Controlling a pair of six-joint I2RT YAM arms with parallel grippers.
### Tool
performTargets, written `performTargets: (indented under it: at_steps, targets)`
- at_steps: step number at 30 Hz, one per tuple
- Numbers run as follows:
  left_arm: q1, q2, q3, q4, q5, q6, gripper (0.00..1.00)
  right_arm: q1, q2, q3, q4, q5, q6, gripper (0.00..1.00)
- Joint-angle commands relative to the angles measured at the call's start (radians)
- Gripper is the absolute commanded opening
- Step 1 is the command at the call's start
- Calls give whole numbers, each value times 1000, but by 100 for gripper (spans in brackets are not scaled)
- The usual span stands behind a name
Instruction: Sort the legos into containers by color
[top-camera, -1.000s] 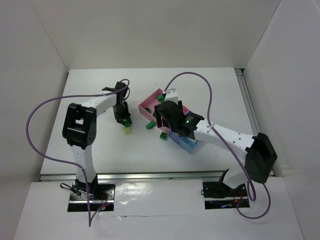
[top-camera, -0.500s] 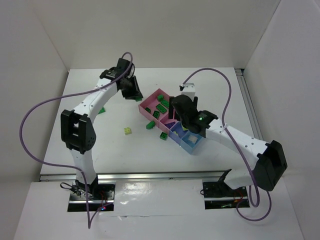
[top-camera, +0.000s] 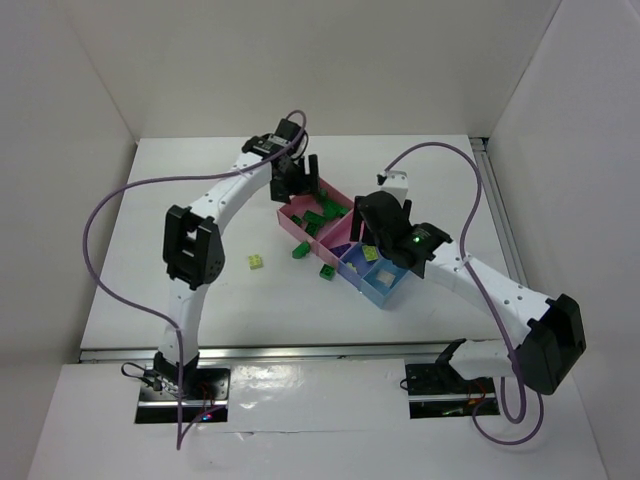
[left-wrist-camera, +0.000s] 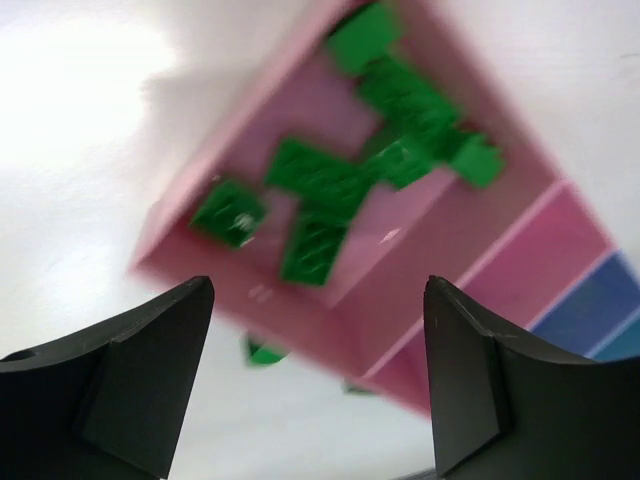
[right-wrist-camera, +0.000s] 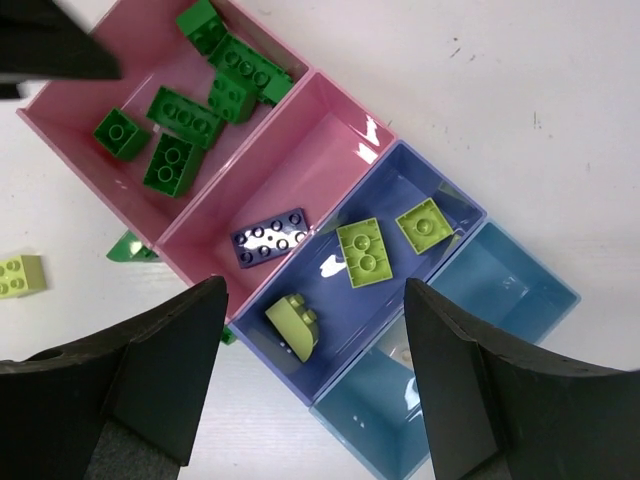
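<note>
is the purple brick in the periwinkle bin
No, the purple brick lies alone in the second pink bin.

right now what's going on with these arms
A color sort is under way. The left gripper hangs open over the end pink bin, which holds dark green bricks. The right gripper is open above the periwinkle bin with three yellow-green bricks. One yellow-green brick and three green ones lie on the table.
</note>
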Motion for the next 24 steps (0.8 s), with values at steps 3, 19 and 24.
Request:
performTargets:
  at_steps: [3,19,24]
  targets:
    - [198,-253,-289,-6,-112,12,88,-11,-1,-13,22,-27,-3,79]
    - [535,-58,-344,2,-184,10,100,-11,49,7,36,-70,-43,80]
    - [535,-58,-296,74,-208,65,100,-11,49,7,26,-70,-43,81]
